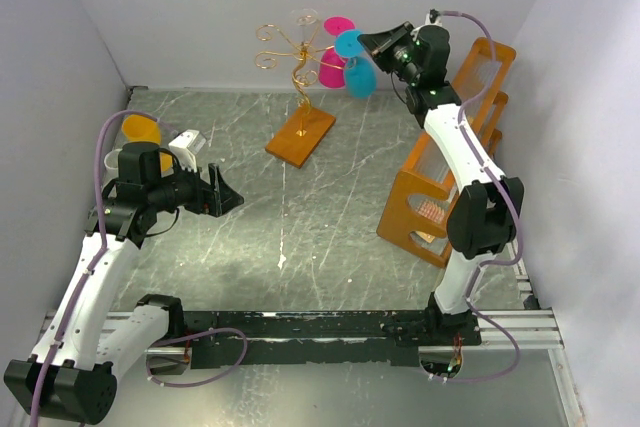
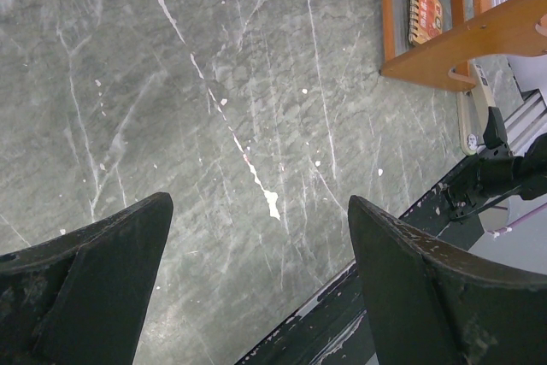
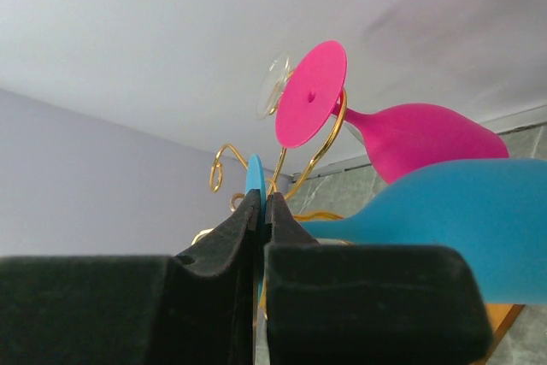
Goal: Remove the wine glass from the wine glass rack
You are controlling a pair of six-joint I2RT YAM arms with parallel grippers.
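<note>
The wine glass rack (image 1: 297, 59) is a gold wire stand with scroll arms on a flat orange base (image 1: 300, 135), at the back of the table. A blue wine glass (image 1: 358, 69) hangs bowl-down at the rack's right side. My right gripper (image 1: 366, 43) is shut on the thin foot disc of that glass (image 3: 255, 173); its blue bowl (image 3: 444, 211) fills the lower right of the right wrist view. I cannot tell whether its stem still rests in a scroll arm. My left gripper (image 1: 232, 197) hovers open over the bare table at the left, with nothing between its fingers (image 2: 128, 237).
A pink glass (image 1: 332, 65) and a clear glass (image 1: 305, 17) also hang on the rack, close beside the blue one. A big orange frame with clear panels (image 1: 450, 147) stands at the right, under my right arm. An orange item (image 1: 140, 129) and a white one (image 1: 188, 145) lie at the far left.
</note>
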